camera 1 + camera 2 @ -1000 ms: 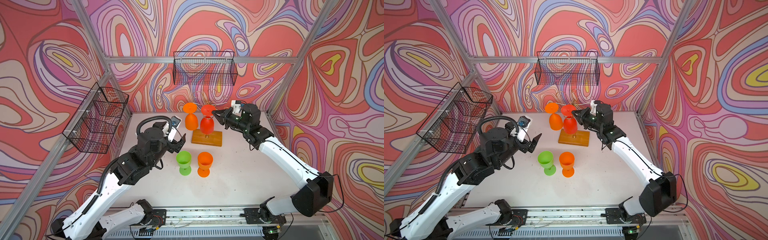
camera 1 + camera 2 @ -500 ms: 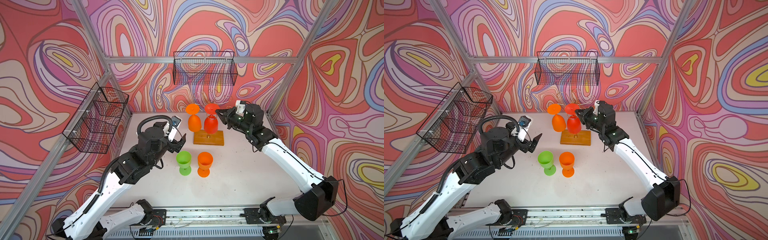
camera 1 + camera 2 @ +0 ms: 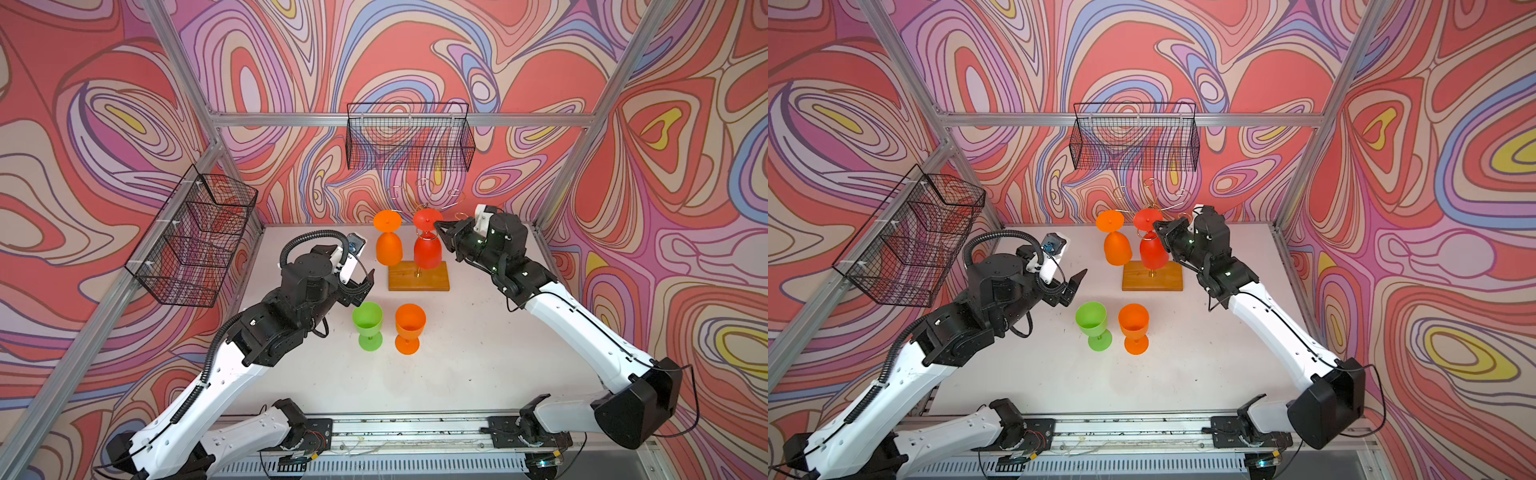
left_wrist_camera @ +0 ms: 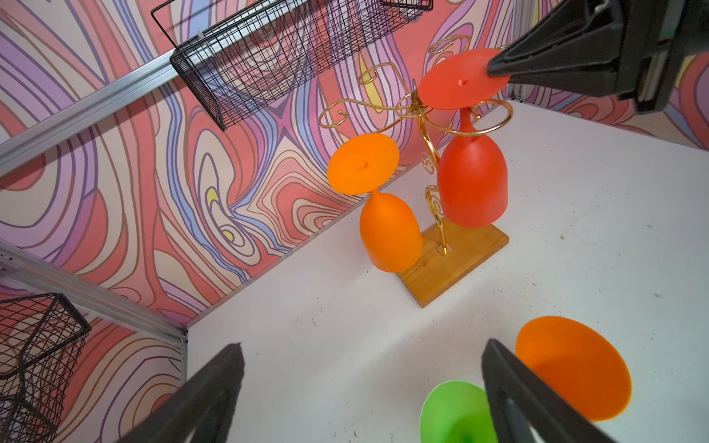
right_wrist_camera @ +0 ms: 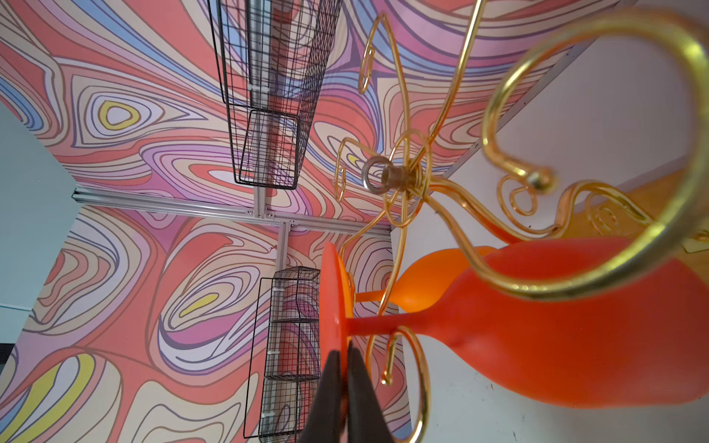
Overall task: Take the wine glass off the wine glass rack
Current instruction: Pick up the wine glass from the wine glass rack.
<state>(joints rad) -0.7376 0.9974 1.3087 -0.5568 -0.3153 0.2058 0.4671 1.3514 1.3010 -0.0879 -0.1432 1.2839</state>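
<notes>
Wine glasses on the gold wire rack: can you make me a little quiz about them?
1. True or false: the right gripper is shut on the round foot of the upside-down red plastic wine glass in the gold wire rack.
2. How many wine glasses stand upright on the white table? A one, B two, C four.
3. Fill in: the left gripper is ____.
Key: 1 true. 2 B: the green plastic wine glass and the upright orange plastic wine glass. 3 open.

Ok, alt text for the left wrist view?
The right tool pinches the foot of a red wine glass hanging upside down on the gold wine glass rack; an orange glass hangs beside it. The left tool is open.
</notes>
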